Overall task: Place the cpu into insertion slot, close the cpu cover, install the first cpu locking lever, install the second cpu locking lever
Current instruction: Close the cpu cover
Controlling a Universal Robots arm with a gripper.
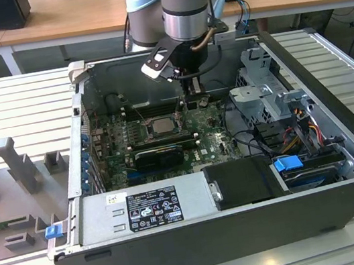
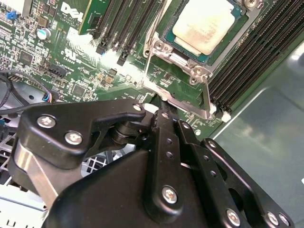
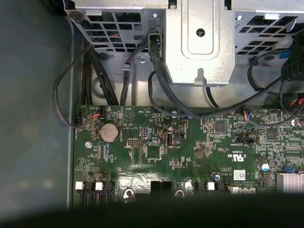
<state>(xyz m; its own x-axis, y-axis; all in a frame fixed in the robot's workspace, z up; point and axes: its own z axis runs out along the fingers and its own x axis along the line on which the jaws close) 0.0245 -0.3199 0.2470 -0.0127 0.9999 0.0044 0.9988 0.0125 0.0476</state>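
Here we are over the open computer case [image 1: 182, 247], and the cpu [image 2: 206, 21] is already down in the insertion slot [image 2: 194, 71], pale top up and sitting square inside the silver rim. We call that step one done. The cpu cover [image 2: 180, 102] is not closed: in the second wrist view its window frames bare green motherboard [image 2: 71, 57] beside the socket rather than the chip, so it is swung off to the side. The gripper [image 2: 159, 113] sits right at the cover's far edge, touching it or just shy of it. The gripper is pressed together. By our read the cover and both locking levers are left to do.
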